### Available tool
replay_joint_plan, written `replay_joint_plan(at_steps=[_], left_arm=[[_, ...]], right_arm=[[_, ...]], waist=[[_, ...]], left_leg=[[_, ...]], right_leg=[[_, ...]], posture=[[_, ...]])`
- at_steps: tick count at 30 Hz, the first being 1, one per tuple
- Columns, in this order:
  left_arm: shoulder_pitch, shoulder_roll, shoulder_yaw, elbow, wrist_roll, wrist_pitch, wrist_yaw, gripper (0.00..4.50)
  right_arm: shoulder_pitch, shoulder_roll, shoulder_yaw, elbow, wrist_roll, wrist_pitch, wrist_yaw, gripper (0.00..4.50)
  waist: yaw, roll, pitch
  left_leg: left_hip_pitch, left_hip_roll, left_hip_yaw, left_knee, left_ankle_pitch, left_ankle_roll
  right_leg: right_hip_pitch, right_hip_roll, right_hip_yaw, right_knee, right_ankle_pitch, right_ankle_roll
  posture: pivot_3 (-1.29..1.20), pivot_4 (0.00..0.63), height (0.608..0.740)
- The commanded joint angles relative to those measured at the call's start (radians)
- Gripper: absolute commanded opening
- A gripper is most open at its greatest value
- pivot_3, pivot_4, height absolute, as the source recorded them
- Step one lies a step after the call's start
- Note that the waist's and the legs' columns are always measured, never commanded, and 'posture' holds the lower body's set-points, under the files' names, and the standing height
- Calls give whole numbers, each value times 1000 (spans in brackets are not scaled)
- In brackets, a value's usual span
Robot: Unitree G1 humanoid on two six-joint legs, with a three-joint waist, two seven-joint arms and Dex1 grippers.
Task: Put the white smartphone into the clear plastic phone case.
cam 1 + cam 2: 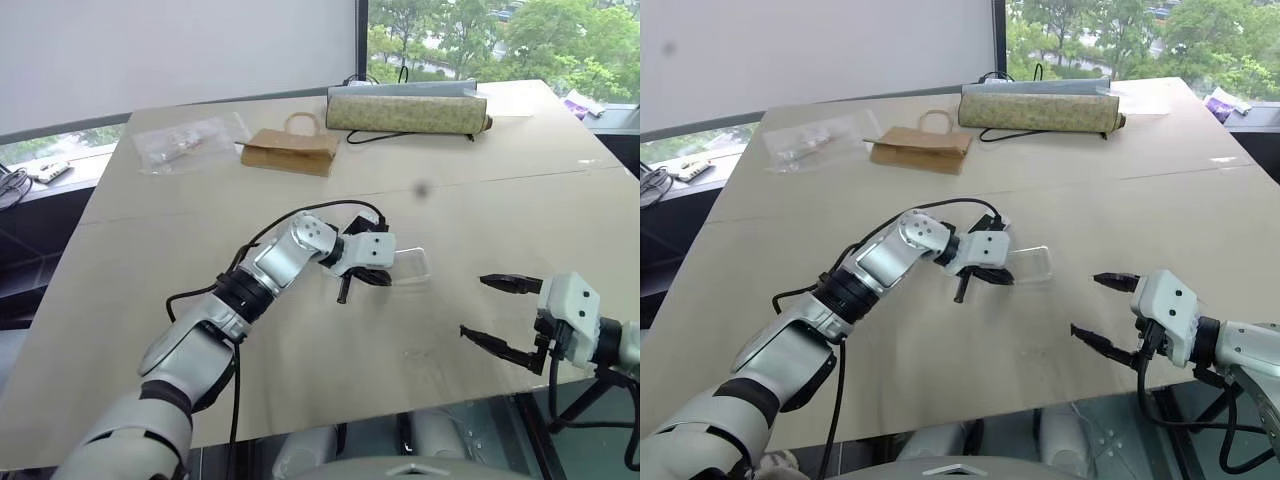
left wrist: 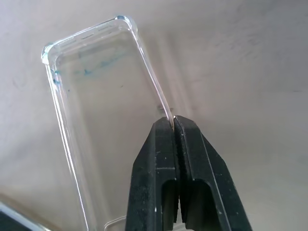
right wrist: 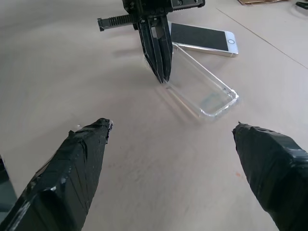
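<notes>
Evidently at the case-handling step, with no insertion begun. Grips the case (image 3: 202,91) by one long side wall with the left end effector (image 3: 162,72), black fingertips pressed together on the thin clear rim, roughly midway along that wall. Rests the case open side up on the worktop (image 1: 400,200); cannot tell whether the gripped edge is lifted clear or merely touched down. Finds the phone (image 3: 202,38) flat and screen up just beyond the case on the far side from the right end effector (image 1: 492,312), close against the case's end near the pinch, possibly touching it. Shows nothing inside the case, so counts the main work as undone. Holds the right end effector spread wide and empty, near the case on its open side, pointed towards it but apart from it.

Judging from this, calls next for letting go of the case with the left grip, then bringing the freed left end effector to the phone. Needs a grasp on the phone's slim edges, hard on something lying flat, then lining up the phone's outline with the shell and pressing in corner by corner. Risks sliding the light case away under any push, and flexing the thin wall under the pinch.
</notes>
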Motion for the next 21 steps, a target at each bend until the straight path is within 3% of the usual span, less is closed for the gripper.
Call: replay_joint_plan(at_steps=[1, 4, 8, 16, 21], left_arm=[[25, 49, 42, 29, 14, 0, -48, 1373], [45, 64, 100, -32, -23, 33, -74, 2884], [81, 88, 208, -173, -125, 150, -91, 4401], [197, 156, 408, -398, -235, 400, 31, 4401], [341, 145, 536, -482, -260, 442, 182, 4401]], right_arm=[[-11, 7, -22, -33, 11, 10, -26, 4500], [-37, 15, -28, -38, 42, 47, -55, 4500], [-80, 32, -23, -39, 62, 101, -111, 4500], [-219, 5, -8, -4, 169, 267, -135, 4500], [-325, 19, 68, 37, 79, 220, -173, 4500]], waist=[[-9, 0, 0], [-20, 0, 0], [-17, 0, 1], [-10, 0, 1], [-19, 0, 1]], left_leg=[[0, 0, 0, 0, 0, 0], [0, 1, 0, 0, 0, 0], [-7, 0, -1, -1, 0, 0], [-11, -1, -1, -2, 0, 0], [-11, -1, -1, -3, 0, 0]], right_leg=[[0, 1, 0, 0, 0, 0], [-1, 1, 1, 0, 0, 0], [-8, 0, 1, 0, 0, 0], [-12, -4, 0, 0, 0, 0], [-13, -5, 1, 0, 0, 0]], posture=[[0, 150, 740], [0, 150, 740], [0, 150, 740], [0, 150, 740], [0, 150, 740]])
